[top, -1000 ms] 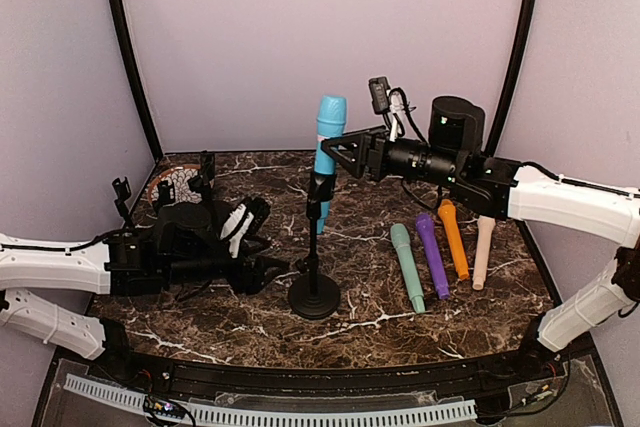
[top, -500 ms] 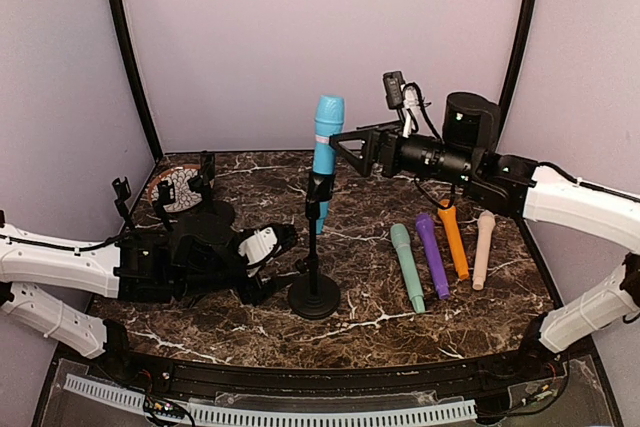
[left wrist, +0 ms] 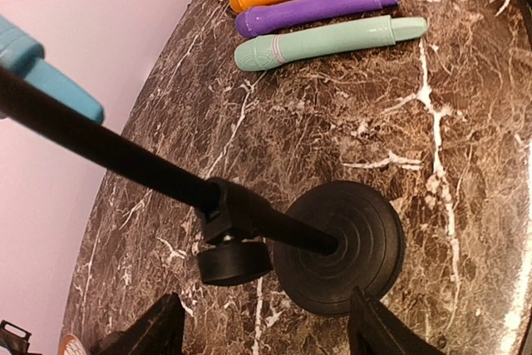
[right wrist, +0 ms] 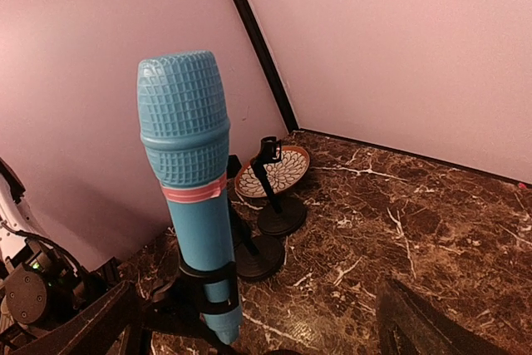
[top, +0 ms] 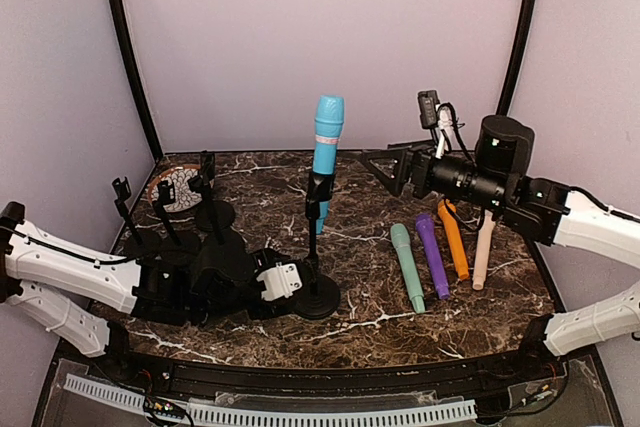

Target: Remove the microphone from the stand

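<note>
Blue microphone [top: 327, 137]: upright in the clip at the top of the stand, grille head up, a pink band under the head; not yet lifted out.
Handling: probably light, hard plastic (a toy, by its look), stiff and rather slick. The straight handle between band and clip looks the best place to pinch, then pull upward.
Clip [right wrist: 204, 273]: black ring round the lower handle. It may cling, so the stand could tip.
Stand [top: 312, 237]: thin pole on a round black foot [left wrist: 341, 257], set on the marble table [top: 370, 322].
Left gripper [left wrist: 262, 309]: jaws spread toward the lower pole, clasping nothing.
Right gripper [top: 380, 167]: released, jaws wide, near the microphone but apart from it.
Spare microphones [top: 432, 255]: four in a row, right of the stand.
</note>
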Tool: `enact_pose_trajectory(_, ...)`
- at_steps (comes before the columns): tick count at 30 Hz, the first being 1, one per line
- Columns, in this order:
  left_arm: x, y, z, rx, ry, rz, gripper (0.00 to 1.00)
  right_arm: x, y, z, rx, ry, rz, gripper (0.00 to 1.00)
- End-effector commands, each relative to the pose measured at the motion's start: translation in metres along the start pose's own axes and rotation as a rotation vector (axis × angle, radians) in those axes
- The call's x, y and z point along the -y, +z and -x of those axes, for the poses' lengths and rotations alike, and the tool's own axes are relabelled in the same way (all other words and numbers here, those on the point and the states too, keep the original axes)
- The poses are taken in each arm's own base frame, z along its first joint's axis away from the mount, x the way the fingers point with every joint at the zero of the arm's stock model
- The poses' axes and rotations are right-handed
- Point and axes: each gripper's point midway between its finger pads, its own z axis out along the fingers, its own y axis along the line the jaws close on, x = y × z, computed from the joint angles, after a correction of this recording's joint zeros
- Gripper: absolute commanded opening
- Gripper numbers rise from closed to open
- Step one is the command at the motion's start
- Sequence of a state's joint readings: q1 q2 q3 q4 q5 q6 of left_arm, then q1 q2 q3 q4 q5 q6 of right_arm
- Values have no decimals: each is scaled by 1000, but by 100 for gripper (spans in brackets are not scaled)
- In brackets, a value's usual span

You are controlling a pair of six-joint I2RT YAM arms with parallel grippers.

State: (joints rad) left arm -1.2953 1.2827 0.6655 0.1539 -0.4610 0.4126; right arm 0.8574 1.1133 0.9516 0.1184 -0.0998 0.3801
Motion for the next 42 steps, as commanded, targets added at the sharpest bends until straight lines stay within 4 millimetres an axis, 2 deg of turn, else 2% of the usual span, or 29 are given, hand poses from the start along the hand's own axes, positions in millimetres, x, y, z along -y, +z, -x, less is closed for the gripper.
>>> enact_pose_trajectory(1, -12, 7, -1, -18, 85, 132, 70, 6, -11, 5, 38, 10, -35, 99)
enact_pose_trajectory(9, -28, 10, 17, 30, 97, 246, 70, 12, -17, -2, 29, 8, -61, 99)
enact_pose_trajectory(22, -13, 24, 15, 12, 140, 194, 66, 10, -15, 4, 35, 4, -55, 99)
enact_pose_trajectory(30, -17, 30, 7, -37, 138, 240, 53, 10, -15, 6, 39, 7, -54, 99)
enact_pose_trajectory(34, -20, 33, 5, -55, 124, 263, 50, 8, -15, 7, 43, 6, -50, 99)
enact_pose_trajectory(42, -29, 35, 12, -46, 63, 309, 42, 8, -16, 7, 44, 11, -47, 99)
